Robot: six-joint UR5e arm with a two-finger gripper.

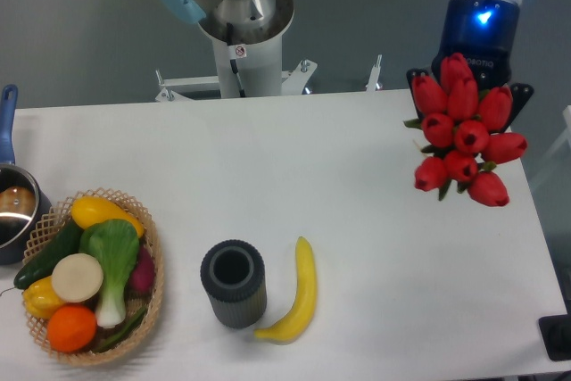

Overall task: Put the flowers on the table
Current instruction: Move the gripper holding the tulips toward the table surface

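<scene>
The flowers (464, 136), a bunch of red tulips, hang in the air over the right side of the table (357, 176), near its far right edge. Their blooms face the camera and hide the stems almost entirely. My gripper (468, 84) sits right behind the bunch, under the wrist with the blue light (483, 17). Its black fingers (519, 93) show on both sides of the top blooms, and it is shut on the flowers. The fingertips themselves are hidden by the blooms.
A dark grey ribbed vase (233, 283) stands upright at front centre, with a banana (301, 293) just to its right. At the front left is a wicker basket (153, 247) of vegetables; a pot (12, 211) sits at the left edge. The arm's base (241, 33) stands behind the table.
</scene>
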